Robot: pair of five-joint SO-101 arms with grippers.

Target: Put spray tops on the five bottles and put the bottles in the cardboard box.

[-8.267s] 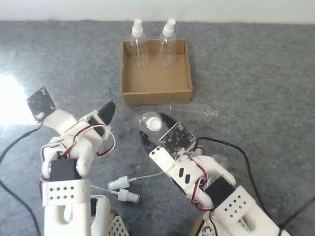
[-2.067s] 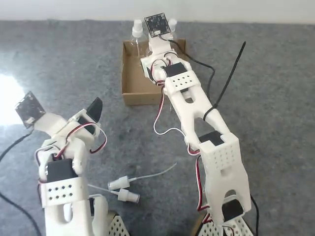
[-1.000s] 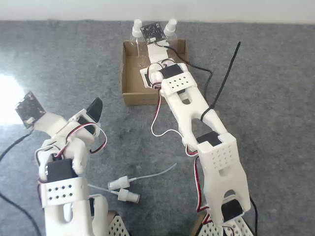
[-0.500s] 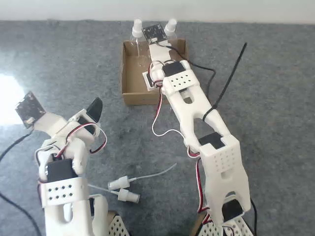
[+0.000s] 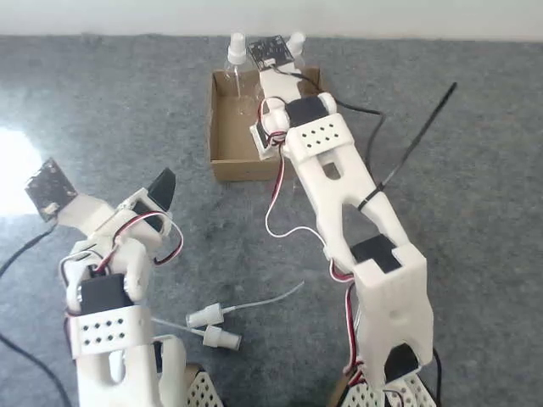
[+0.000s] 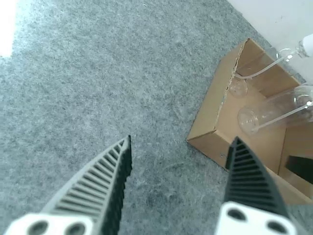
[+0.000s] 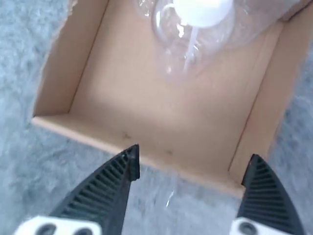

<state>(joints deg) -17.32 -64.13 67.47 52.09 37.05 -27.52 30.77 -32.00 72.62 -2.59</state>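
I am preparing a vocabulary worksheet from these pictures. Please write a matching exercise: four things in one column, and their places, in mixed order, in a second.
Things
1. left gripper
2. right gripper
3. loose spray tops
4. capped bottles

Places
A. standing inside the cardboard box
B. open, above the grey mat, outside the box
C. lying on the mat between the two arms
D. open, above the box's near wall

Pairs: 1-B, 2-D, 3-C, 4-A

White plastic arms (image 5: 339,186), black servos (image 5: 307,108), red and white wires (image 5: 273,199).
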